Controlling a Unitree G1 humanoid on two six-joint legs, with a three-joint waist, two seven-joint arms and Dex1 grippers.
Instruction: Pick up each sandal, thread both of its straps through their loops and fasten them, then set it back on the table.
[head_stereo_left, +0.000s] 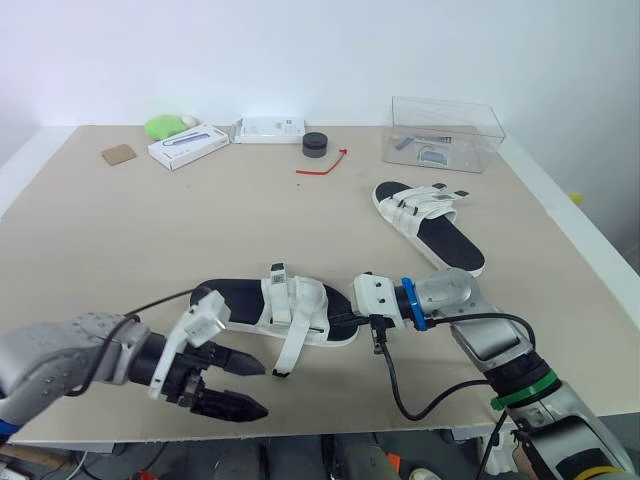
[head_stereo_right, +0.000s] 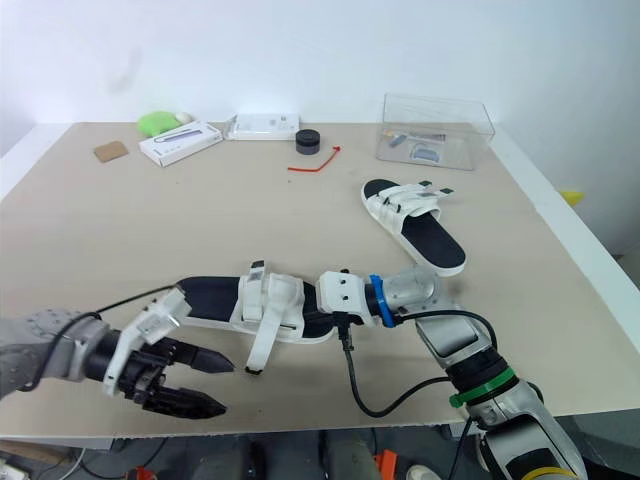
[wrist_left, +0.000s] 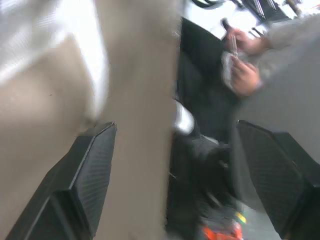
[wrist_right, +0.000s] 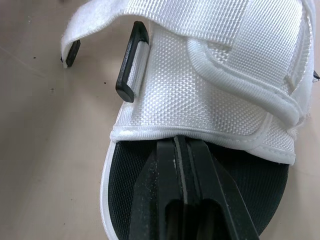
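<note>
- Near sandal (head_stereo_left: 250, 300): one of two, lies flat on the table (head_stereo_left: 140, 230) close to the front edge, black footbed up, white upper across the middle.
- Its two straps are loose: one strap (head_stereo_left: 287, 350) hangs over the side toward the table's front edge, the other end stands up on the far side of the upper. Black loop (wrist_right: 131, 60) on the upper has nothing through it.
- Left gripper (head_stereo_left: 255, 388): two black fingers spread wide, holding nothing, at the front table edge just beside the near sandal's heel end, not touching it.
- Right gripper (wrist_right: 180, 141): fingers pressed together, nothing seen between them, lying on the black footbed with the tips against the hem of the white upper.
- A person's hands (wrist_left: 240, 65) show past the table edge in the left wrist view, holding something small, can't tell what.
- Far sandal (head_stereo_left: 440, 235): second of two, flat on the table's right half, well apart from the near one, strap ends sticking out sideways, unfastened.
- Back of table, one each: clear plastic box (head_stereo_left: 445, 130) with small items inside, black round puck (head_stereo_left: 315, 145), red cord (head_stereo_left: 322, 165), brown square (head_stereo_left: 118, 154), green lump (head_stereo_left: 165, 126).
- Two white flat boxes: one (head_stereo_left: 188, 145) beside the green lump, one (head_stereo_left: 268, 128) near the puck.
</note>
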